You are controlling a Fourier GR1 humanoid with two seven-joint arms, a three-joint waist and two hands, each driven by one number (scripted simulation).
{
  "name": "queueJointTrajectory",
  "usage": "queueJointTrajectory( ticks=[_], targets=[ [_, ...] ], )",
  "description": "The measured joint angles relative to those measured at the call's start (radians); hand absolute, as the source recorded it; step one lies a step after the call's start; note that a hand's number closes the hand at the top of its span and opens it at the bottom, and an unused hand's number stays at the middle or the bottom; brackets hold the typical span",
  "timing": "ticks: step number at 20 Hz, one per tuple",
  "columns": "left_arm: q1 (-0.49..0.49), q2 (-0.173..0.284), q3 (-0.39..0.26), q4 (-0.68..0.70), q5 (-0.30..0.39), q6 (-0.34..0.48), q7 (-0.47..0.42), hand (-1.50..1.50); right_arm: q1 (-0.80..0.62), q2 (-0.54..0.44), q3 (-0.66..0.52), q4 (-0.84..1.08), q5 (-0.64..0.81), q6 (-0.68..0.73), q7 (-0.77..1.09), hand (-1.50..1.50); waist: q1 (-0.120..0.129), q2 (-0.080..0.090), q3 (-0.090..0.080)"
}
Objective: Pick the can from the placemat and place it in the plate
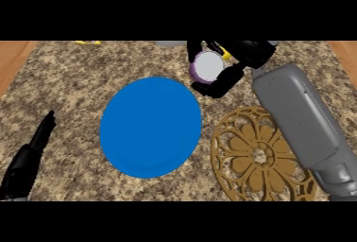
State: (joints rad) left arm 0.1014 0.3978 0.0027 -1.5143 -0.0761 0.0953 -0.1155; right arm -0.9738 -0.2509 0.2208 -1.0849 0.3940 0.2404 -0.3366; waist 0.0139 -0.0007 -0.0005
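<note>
Up top, right hand (233, 59) curls round the can (208, 65) — seemingly beyond the plate (150, 127); left hand (31, 156) straight-fingered, holding nothing.

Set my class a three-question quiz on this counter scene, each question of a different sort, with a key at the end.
1. True or false: the can stands on the gold placemat.
2. Which hand holds the can? A) left hand B) right hand C) neither
3. Fill in: the plate is coloured ____.

Key:
1. False. The can is held in the right hand, up beyond the plate's far right edge, clear of the placemat.
2. B. The left hand rests open at the lower left of the view.
3. Blue.
</note>
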Motion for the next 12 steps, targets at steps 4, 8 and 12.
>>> queueJointTrajectory(
  ticks=[4, 8, 12],
  targets=[
    [-0.019, -0.013, 0.003, 0.023, -0.016, 0.002, -0.006, 0.00, -0.032, 0.105, 0.040, 0.014, 0.032, 0.001, 0.099, 1.50, -0.002, 0.001, 0.000],
    [-0.016, -0.010, 0.015, 0.024, -0.016, -0.011, -0.009, 0.00, -0.036, 0.194, 0.106, 0.047, 0.080, -0.011, 0.167, 1.50, -0.001, 0.001, 0.000],
    [-0.019, -0.011, 0.031, 0.039, -0.014, -0.026, -0.030, 0.00, -0.049, 0.229, 0.192, 0.111, 0.080, -0.049, 0.198, 1.50, 0.006, 0.002, 0.000]
  ],
)
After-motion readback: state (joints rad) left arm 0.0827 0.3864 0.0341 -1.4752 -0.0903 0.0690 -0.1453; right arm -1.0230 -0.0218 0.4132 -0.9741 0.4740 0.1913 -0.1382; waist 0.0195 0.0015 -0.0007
